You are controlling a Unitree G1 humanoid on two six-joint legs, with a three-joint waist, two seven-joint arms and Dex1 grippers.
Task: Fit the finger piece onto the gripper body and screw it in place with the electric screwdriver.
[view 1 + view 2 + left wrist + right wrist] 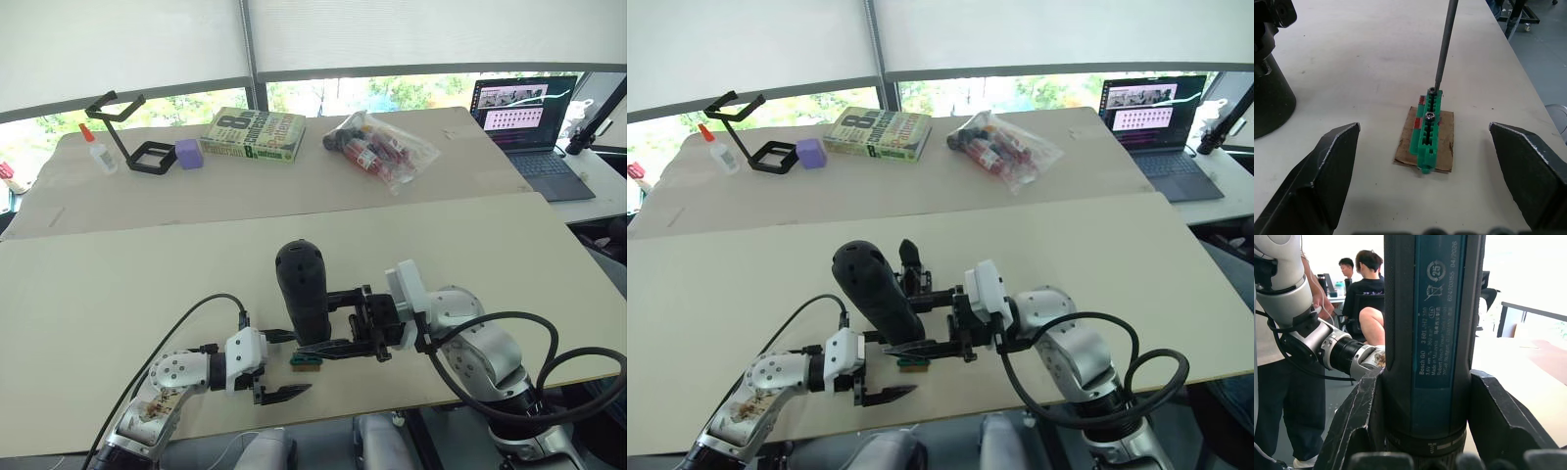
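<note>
The electric screwdriver (pixel 302 284) stands nearly upright near the table's front edge, with my right gripper (pixel 328 321) shut on its thick black body (pixel 1425 357). Its thin metal bit (pixel 1444 44) comes down onto a screw in a small green-and-red block (pixel 1427 129) that lies on a scrap of brown card. My left gripper (pixel 294 362) is open, its fingers (pixel 1317 171) spread wide on either side of that block without touching it. The gripper body (pixel 911 262), black with one pointed finger up, stands just behind the screwdriver. The finger piece is that pointed finger.
On the far table stand a black wire-frame stand (pixel 127 132), a glue bottle (pixel 98 149), a purple block (pixel 189 154), a book (pixel 253 134) and a plastic bag of items (pixel 382 147). A laptop (pixel 524 117) is at the far right. People (pixel 1364 289) sit behind.
</note>
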